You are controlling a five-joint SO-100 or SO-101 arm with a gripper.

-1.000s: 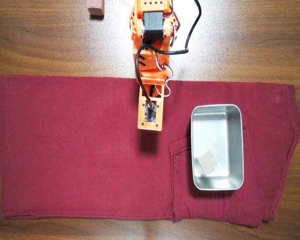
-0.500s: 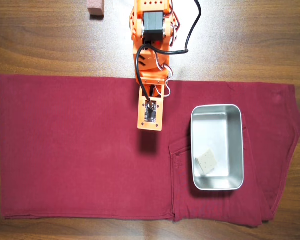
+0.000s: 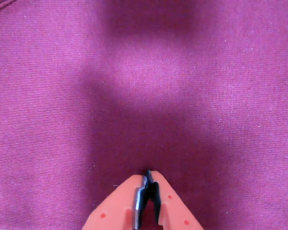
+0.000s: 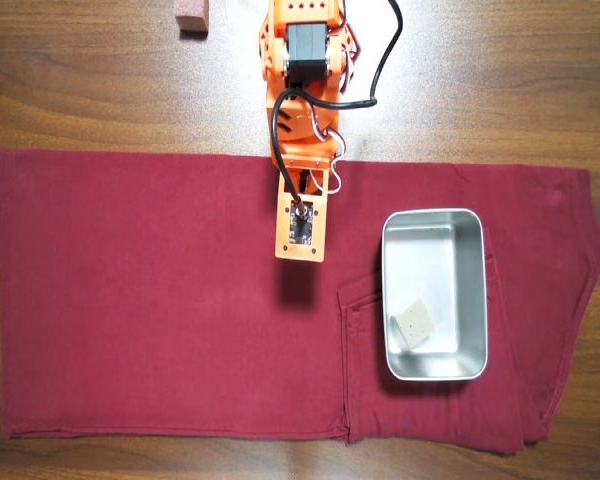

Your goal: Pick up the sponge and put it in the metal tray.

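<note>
Sitting in shiny rounded metal tray (image 4: 435, 222): porous beige sponge (image 4: 413, 324).

The small pinkish-brown block (image 4: 191, 15) and the orange arm (image 4: 300, 90) are cut off by the overhead view's top edge. In the wrist view, the orange two-finger gripper (image 3: 147, 178) is cropped by the bottom edge.
</note>
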